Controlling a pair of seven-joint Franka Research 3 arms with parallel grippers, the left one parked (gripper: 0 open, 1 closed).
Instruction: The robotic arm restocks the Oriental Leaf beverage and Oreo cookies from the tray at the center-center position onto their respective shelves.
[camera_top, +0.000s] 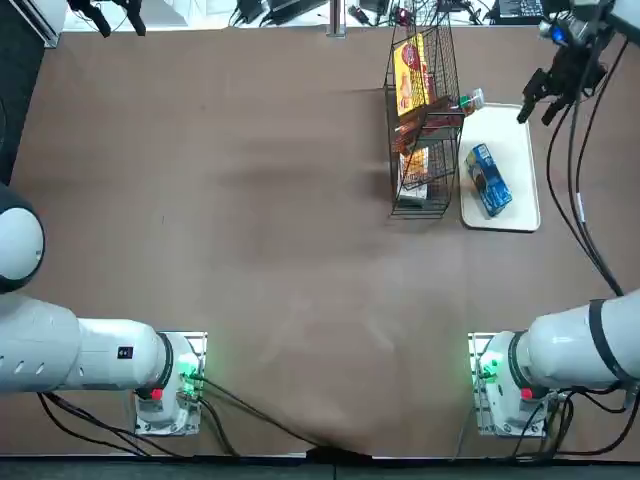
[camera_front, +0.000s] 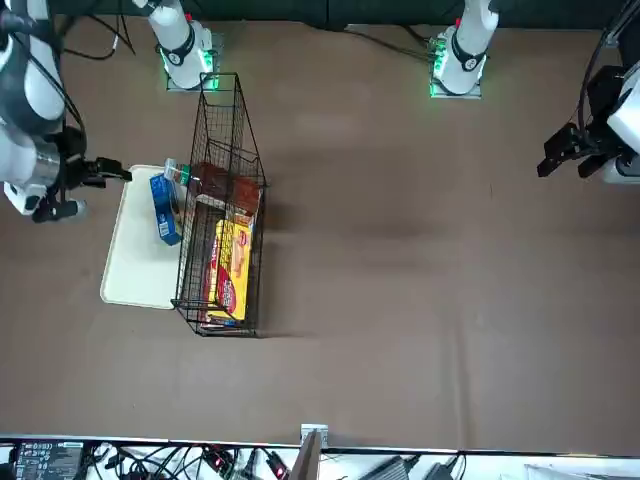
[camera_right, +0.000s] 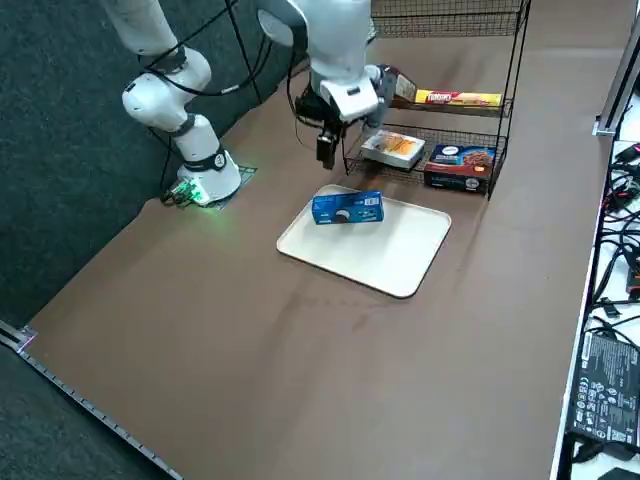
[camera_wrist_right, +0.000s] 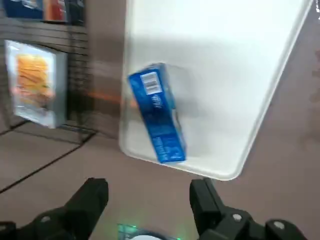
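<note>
Right gripper (camera_wrist_right: 149, 186) near tray (camera_wrist_right: 220, 65), Oreo cookies (camera_wrist_right: 158, 117) inside

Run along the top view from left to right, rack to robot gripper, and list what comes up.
Black wire rack, white tray bearing the blue Oreo packet, open right pincer at the tray's right edge.

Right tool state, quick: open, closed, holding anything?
Right tool: open, holding nothing, above the table beside the flat white rectangular tray.
</note>
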